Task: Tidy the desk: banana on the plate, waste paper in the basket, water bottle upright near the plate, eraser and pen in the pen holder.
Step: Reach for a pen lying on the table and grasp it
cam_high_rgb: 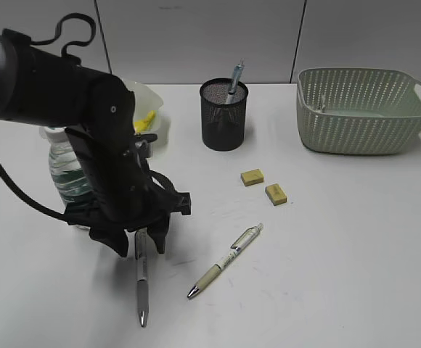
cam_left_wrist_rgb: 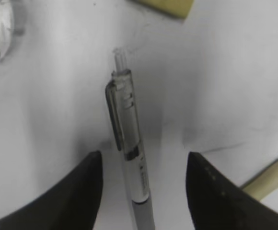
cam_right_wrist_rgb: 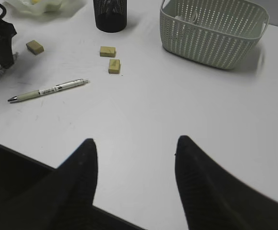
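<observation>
Two pens and several erasers lie loose on the desk (cam_high_rgb: 356,254), so the job is judged about half done. In the exterior view, the banana (cam_high_rgb: 145,119) is seen on the plate (cam_high_rgb: 152,98) left of the pen holder (cam_high_rgb: 223,114), and the water bottle (cam_high_rgb: 65,163) stands upright further left, partly hidden by the arm. One stored pen (cam_high_rgb: 236,76) is already seen in the holder. In front of the holder lie a near eraser (cam_high_rgb: 252,177), a far eraser (cam_high_rgb: 276,193), a beige pen (cam_high_rgb: 225,261) and a grey pen (cam_high_rgb: 142,279), over which the left gripper (cam_high_rgb: 144,235) is lowered. In the left wrist view, the grey pen is framed between spread jaws, with neither finger touching it; nothing is held. In the right wrist view, the right gripper (cam_right_wrist_rgb: 134,182) is held wide and empty well in front of the holder, a third eraser (cam_right_wrist_rgb: 35,46) is shown left of it, and something pale, probably the waste paper (cam_right_wrist_rgb: 187,18), is glimpsed inside the basket (cam_right_wrist_rgb: 211,38) to its right.
</observation>
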